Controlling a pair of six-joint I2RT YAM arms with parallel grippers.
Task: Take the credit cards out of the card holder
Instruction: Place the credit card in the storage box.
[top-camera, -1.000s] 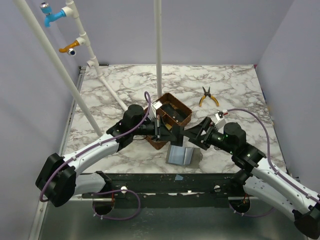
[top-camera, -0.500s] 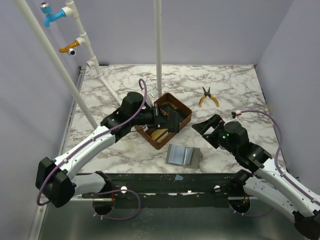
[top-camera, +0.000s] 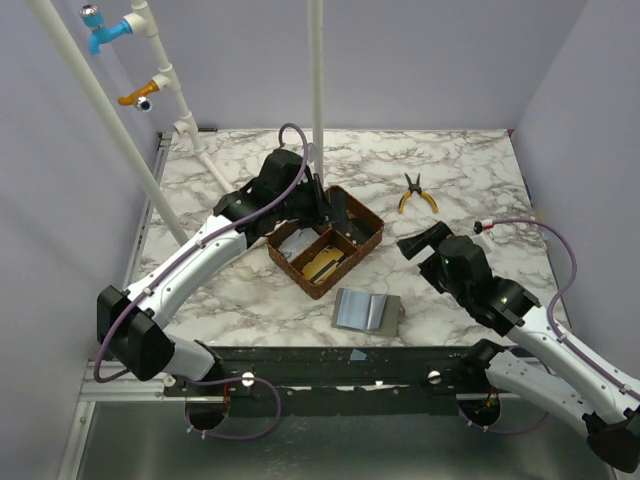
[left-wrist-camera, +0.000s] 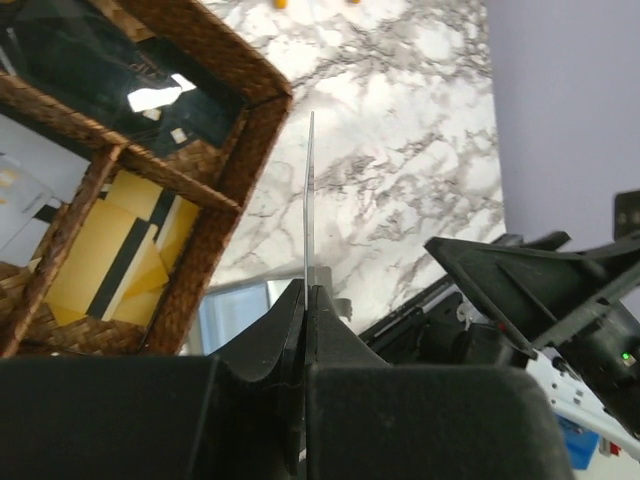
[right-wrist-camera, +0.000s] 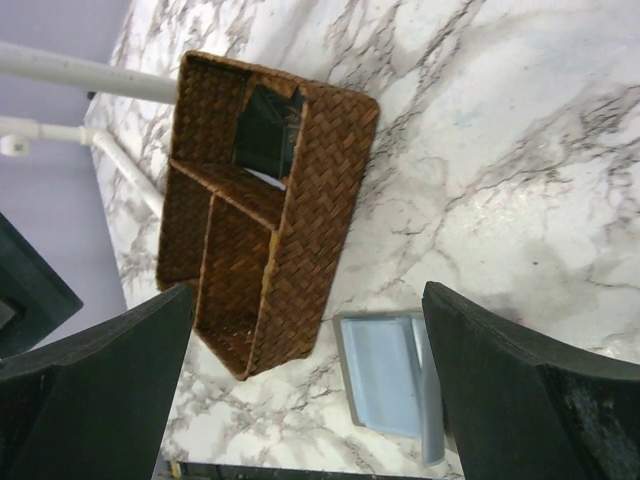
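The card holder (top-camera: 367, 310) lies open on the marble in front of the tray, its pale blue-grey inside up; it also shows in the right wrist view (right-wrist-camera: 385, 375). My left gripper (top-camera: 328, 208) hangs over the back of the brown tray (top-camera: 372, 238). It is shut on a thin pale credit card (left-wrist-camera: 308, 200), seen edge-on and sticking out past the fingertips of the left gripper (left-wrist-camera: 306, 290). My right gripper (top-camera: 415, 243) is open, up and to the right of the card holder. Nothing is between the black fingers (right-wrist-camera: 540, 400) of the right gripper (right-wrist-camera: 308, 300).
The woven tray (left-wrist-camera: 235, 180) has three compartments: a yellow card (left-wrist-camera: 110, 260) lies in one, a dark item (left-wrist-camera: 130, 70) in another, white pieces (top-camera: 290, 240) in the third. Yellow-handled pliers (top-camera: 417, 193) lie at the back right. White pipes (top-camera: 120, 140) slant at the left, a pole (top-camera: 317, 90) stands behind the tray.
My left arm has swung from the tray's front edge back over the tray, still shut on the card. My right gripper has drawn away to the right, off the card holder.
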